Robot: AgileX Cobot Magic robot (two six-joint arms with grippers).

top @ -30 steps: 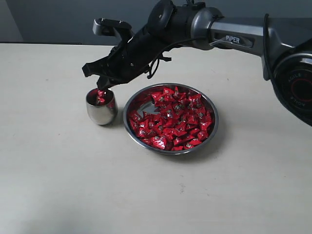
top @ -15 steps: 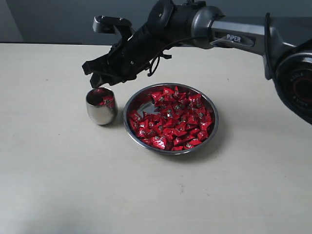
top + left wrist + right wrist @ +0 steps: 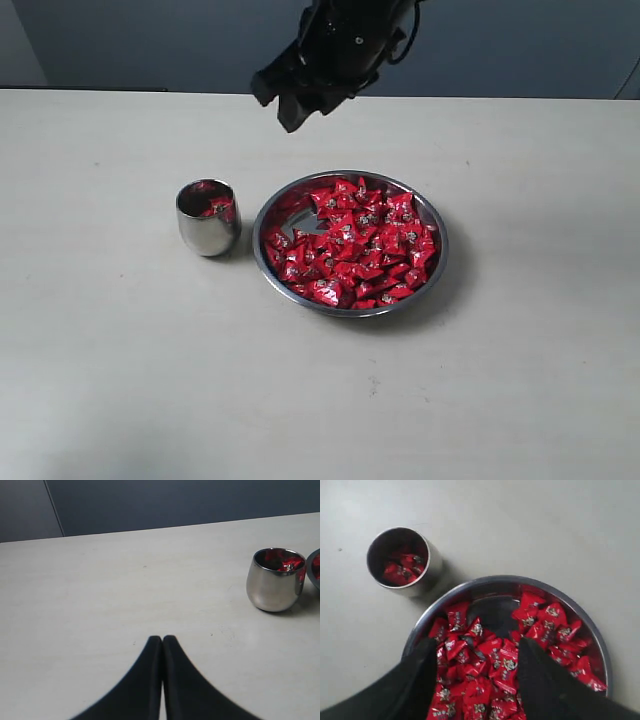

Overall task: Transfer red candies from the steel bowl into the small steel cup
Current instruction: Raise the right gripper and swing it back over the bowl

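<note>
The steel bowl (image 3: 437, 262) sits mid-table, full of red candies (image 3: 355, 245). Left of it stands the small steel cup (image 3: 208, 228) with a few red candies (image 3: 216, 206) inside. My right gripper (image 3: 282, 108) hangs high above the bowl's far-left side, open and empty. In its wrist view the right gripper (image 3: 477, 647) spreads its fingers over the candies (image 3: 505, 660) in the bowl (image 3: 470, 585), with the cup (image 3: 432, 567) beside it. My left gripper (image 3: 162, 639) is shut and empty, high over bare table, well away from the cup (image 3: 272, 587).
The pale table (image 3: 150, 380) spreads wide around the bowl and cup. A dark wall (image 3: 150, 40) runs behind the table's far edge. The bowl's rim (image 3: 315, 572) just shows beside the cup in the left wrist view.
My right gripper opened over the cup and dropped a red candy into it. It then rose and swung back towards the bowl's far side. Left gripper unchanged.
</note>
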